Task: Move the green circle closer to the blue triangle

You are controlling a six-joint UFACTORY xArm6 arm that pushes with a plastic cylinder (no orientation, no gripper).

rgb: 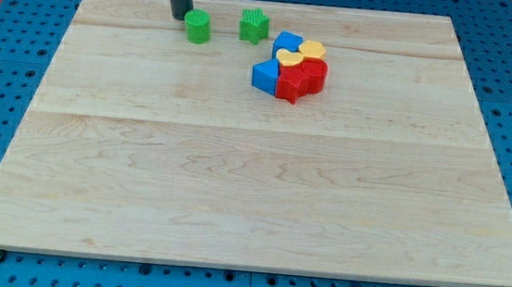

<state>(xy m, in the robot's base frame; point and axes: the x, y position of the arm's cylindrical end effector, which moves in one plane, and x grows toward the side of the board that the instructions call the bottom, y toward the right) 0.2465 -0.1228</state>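
Observation:
The green circle (197,27) is a short green cylinder near the view's top, left of centre. My tip (178,16) stands just left of it, close to or touching its left side. The blue triangle (265,75) lies to the right and lower, at the left end of a tight cluster of blocks. A green star (253,24) sits between the circle and the cluster, to the circle's right.
The cluster holds another blue block (286,45), a yellow heart (313,49), a yellow block (290,59), a red star (291,84) and a red block (316,73). The wooden board (252,190) ends near the top edge just behind the circle.

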